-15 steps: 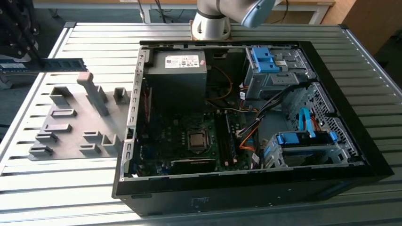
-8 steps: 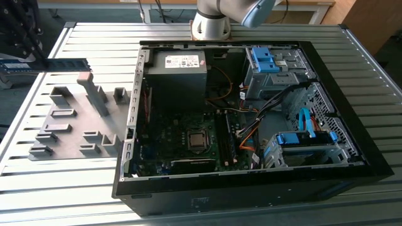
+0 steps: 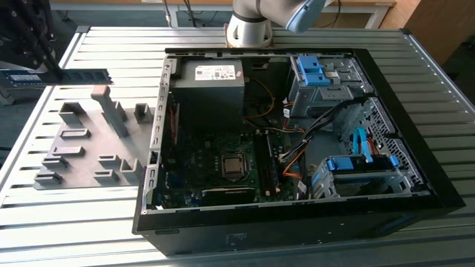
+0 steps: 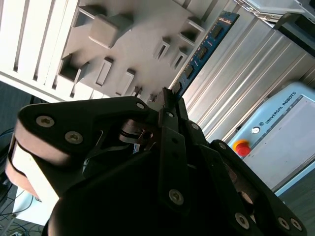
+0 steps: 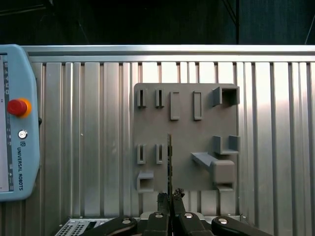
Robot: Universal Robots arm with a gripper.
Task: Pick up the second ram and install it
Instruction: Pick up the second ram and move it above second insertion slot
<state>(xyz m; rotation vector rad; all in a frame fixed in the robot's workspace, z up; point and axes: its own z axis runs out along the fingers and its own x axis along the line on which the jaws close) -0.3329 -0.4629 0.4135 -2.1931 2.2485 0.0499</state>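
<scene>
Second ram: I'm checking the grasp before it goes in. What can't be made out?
- Exterior view: the second ram runs into dark clutter at the frame edge; grip hidden.
- First wrist view: it is edge-on; faces hidden.
- Second wrist view: the gripper body covers its held end.

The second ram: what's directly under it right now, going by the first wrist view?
Held edge-on in the gripper, the second ram hangs over the grey holder plate, between its slot blocks. The strip of plate directly beneath its edge is covered.
</scene>
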